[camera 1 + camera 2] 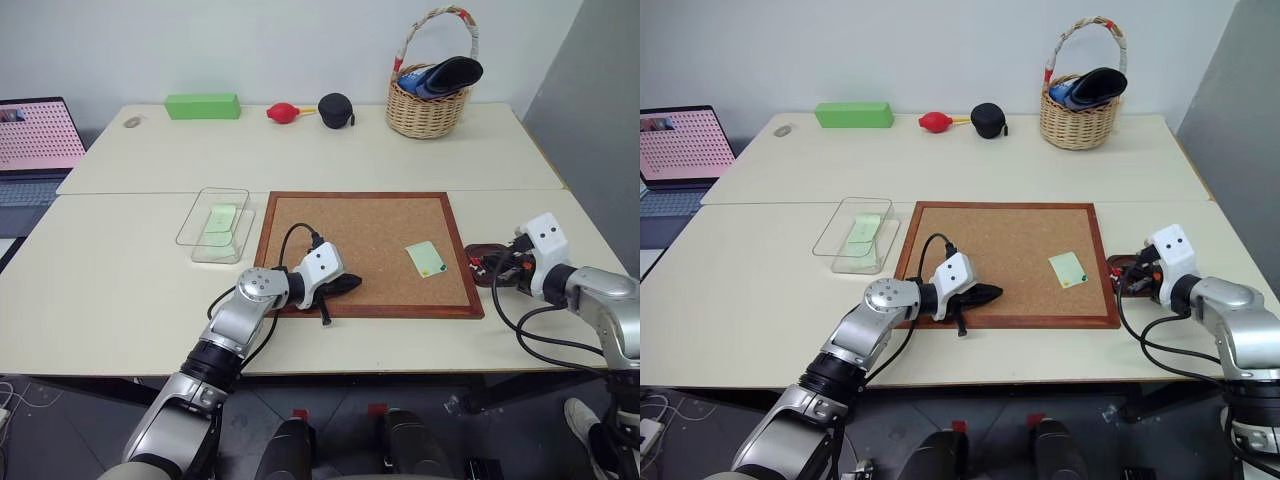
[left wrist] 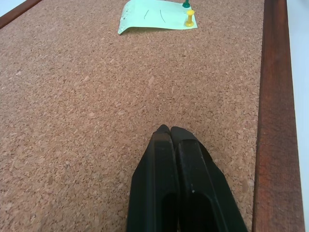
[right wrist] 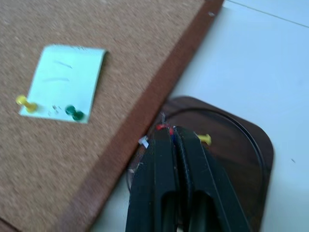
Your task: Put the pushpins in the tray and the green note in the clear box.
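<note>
The green note [image 1: 425,258] lies at the right end of the corkboard, held by a yellow pushpin [image 3: 25,102] and a green pushpin [image 3: 74,112] along one edge. Just past the board's right frame sits the dark reddish-brown tray [image 3: 241,145]. A yellow pushpin [image 3: 205,139] lies in it. My right gripper [image 3: 169,129] hangs over the tray, shut, with a small red pushpin pinched at its tips. Near the board's front left corner my left gripper [image 2: 168,129] rests shut and holds nothing. The clear box [image 1: 222,195] stands left of the board with pale green notes inside.
The wood-framed corkboard [image 1: 360,225] fills the table's middle. Along the back edge stand a bright green block [image 1: 203,105], a red blower [image 1: 283,111], a black pouch [image 1: 335,110] and a wicker basket [image 1: 430,100]. A laptop [image 1: 35,140] is at the far left.
</note>
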